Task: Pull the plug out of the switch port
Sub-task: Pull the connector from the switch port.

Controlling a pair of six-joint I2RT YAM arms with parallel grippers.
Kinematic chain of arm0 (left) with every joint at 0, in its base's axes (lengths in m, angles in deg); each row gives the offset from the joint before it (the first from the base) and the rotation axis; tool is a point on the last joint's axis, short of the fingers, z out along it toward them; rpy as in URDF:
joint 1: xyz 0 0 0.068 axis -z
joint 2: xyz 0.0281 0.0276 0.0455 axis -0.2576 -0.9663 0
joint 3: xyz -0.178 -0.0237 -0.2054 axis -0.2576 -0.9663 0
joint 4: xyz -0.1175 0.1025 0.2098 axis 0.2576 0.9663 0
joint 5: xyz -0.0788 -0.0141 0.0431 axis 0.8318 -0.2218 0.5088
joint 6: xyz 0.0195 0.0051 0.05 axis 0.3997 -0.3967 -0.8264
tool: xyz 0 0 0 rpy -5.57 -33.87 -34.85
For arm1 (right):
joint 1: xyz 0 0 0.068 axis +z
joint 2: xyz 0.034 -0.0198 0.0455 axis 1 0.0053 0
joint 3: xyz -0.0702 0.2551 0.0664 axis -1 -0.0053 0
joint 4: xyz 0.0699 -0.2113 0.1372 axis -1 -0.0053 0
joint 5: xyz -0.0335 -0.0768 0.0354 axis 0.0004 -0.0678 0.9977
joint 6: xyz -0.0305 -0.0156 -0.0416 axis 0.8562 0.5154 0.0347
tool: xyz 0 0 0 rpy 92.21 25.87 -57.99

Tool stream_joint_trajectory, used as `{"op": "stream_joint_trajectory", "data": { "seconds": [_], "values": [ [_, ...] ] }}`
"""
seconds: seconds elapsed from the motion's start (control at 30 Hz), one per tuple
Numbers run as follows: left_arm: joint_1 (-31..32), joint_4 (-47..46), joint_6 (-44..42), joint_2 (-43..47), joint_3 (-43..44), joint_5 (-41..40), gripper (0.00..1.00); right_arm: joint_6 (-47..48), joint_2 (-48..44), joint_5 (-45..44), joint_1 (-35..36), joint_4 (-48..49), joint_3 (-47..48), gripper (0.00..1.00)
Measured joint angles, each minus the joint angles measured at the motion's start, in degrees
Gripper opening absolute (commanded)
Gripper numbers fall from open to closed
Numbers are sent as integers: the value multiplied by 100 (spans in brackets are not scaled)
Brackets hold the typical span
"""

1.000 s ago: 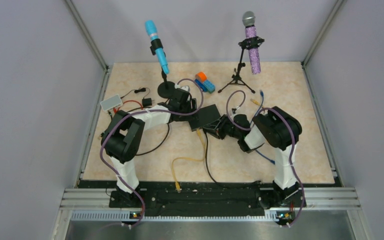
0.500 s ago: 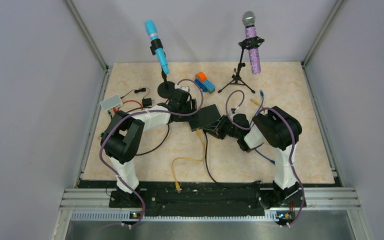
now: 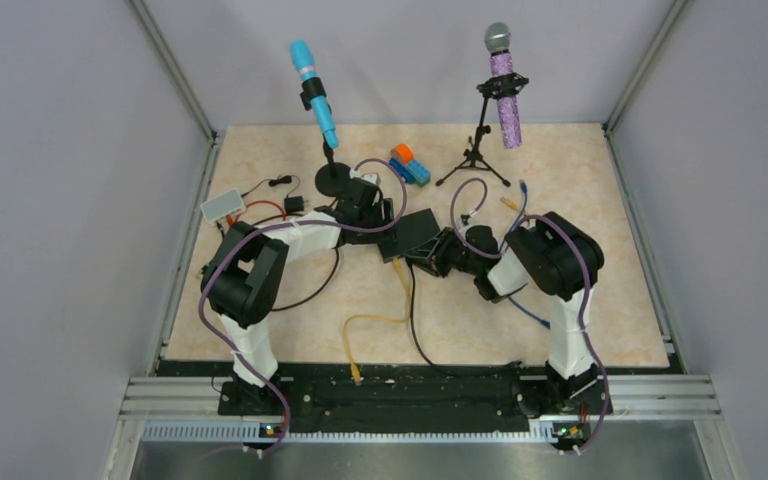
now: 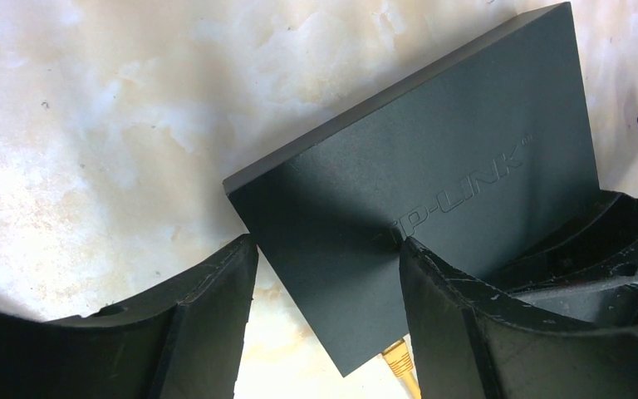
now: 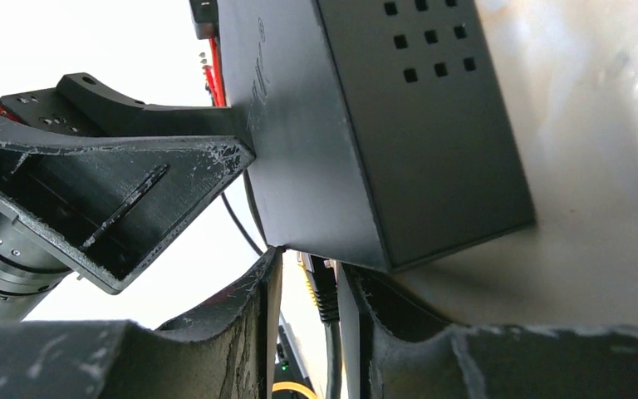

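The black switch (image 3: pixel 418 230) lies mid-table, with its port edge facing the arms. My left gripper (image 3: pixel 388 228) is at its left corner. In the left wrist view that corner of the switch (image 4: pixel 432 166) sits between the spread jaws of the left gripper (image 4: pixel 326 243): one fingertip rests on its top face, the other beside its edge. My right gripper (image 5: pixel 309 264) straddles a black plug (image 5: pixel 326 291) seated in the switch (image 5: pixel 399 133). The plug lies against one finger, and a slit of light shows at the other. A yellow plug (image 4: pixel 399 362) sits in a neighbouring port.
A blue microphone on a round stand (image 3: pixel 315 95) and a purple one on a tripod (image 3: pixel 503 90) stand at the back. An orange-and-blue block (image 3: pixel 409 165) lies between them, and a small white box (image 3: pixel 222 205) with wires at the left. Yellow cable (image 3: pixel 370 320) and black cable (image 3: pixel 415 335) trail toward the near edge.
The right wrist has shifted very slightly at the switch's near edge. The left arm and the switch have stayed put.
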Motion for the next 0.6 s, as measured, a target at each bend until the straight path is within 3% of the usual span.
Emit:
{"op": "stream_joint_trajectory", "data": {
  "seconds": [0.6],
  "values": [
    [-7,-22,-42,11,-33,83,67,131,4,15,-24,-168,52,6]
  ]
}}
